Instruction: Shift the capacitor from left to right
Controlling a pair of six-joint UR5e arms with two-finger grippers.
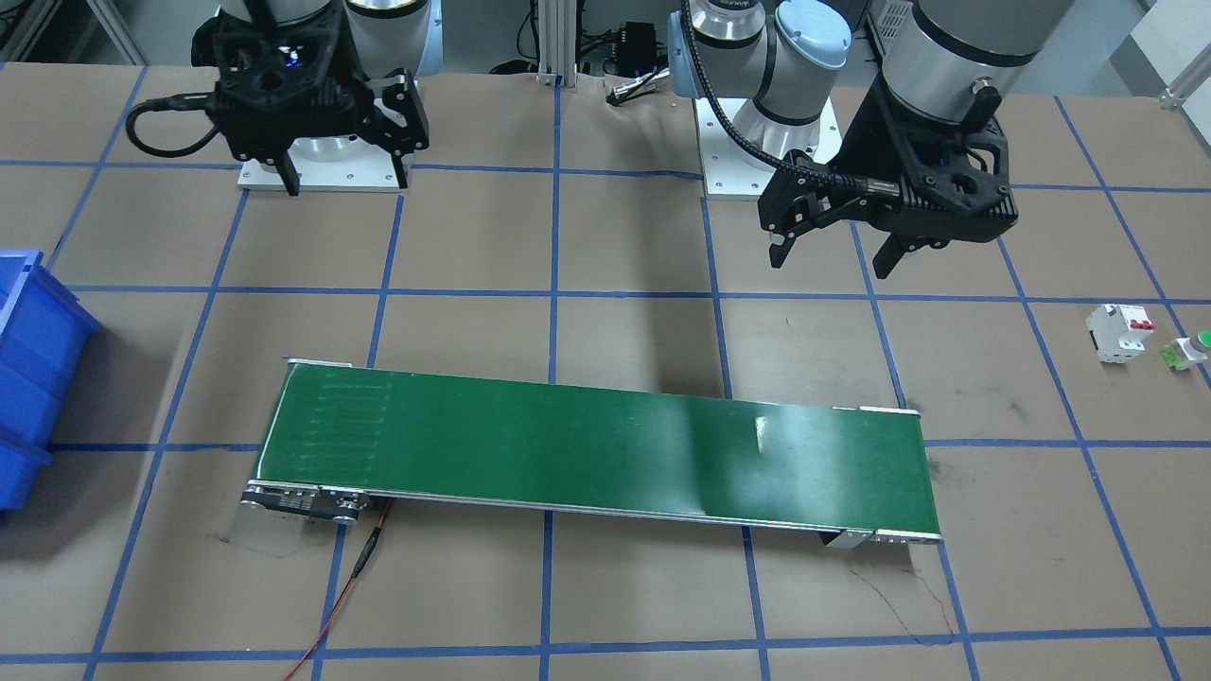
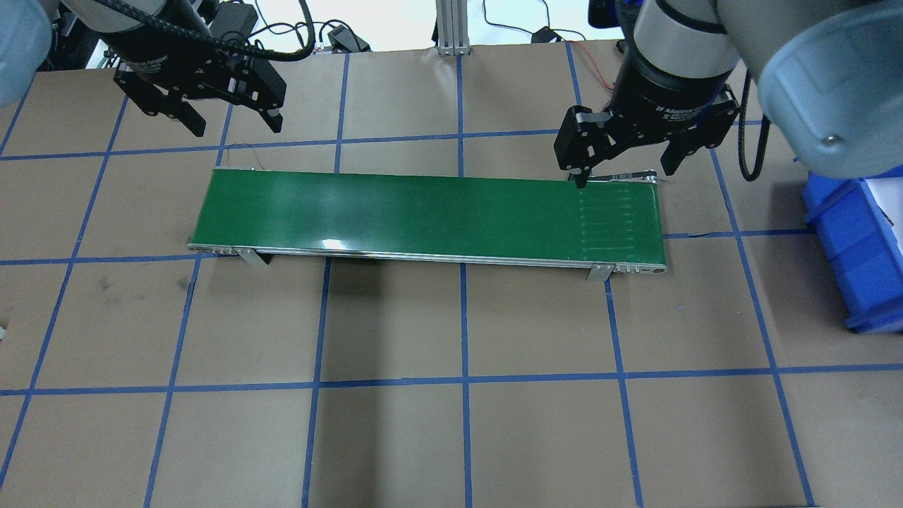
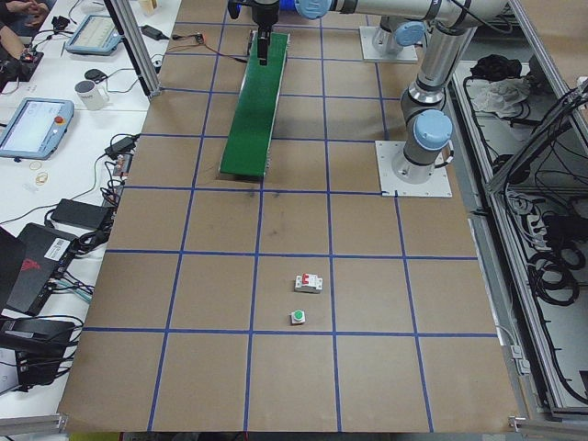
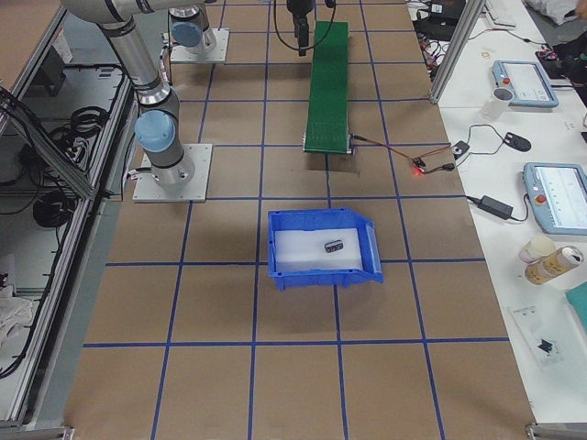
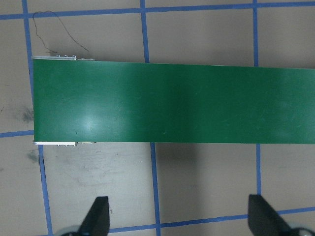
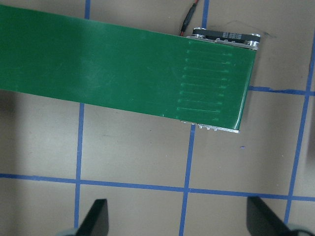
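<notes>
The capacitor (image 4: 332, 245), small and black with pale markings, lies inside the blue bin (image 4: 321, 275) on its white liner, seen only in the exterior right view. The green conveyor belt (image 2: 423, 212) lies across the table with nothing on it. My left gripper (image 2: 233, 127) is open and empty, hovering behind the belt's left end; its fingertips (image 5: 98, 216) show spread wide. My right gripper (image 2: 621, 173) is open and empty above the belt's right end; its fingertips (image 6: 96, 219) are spread too.
The blue bin (image 2: 853, 240) stands at the table's right side. A white circuit breaker (image 1: 1116, 331) with red tab and a green-capped push button (image 1: 1194, 348) sit at the far left end. A red cable (image 1: 350, 577) runs from the conveyor.
</notes>
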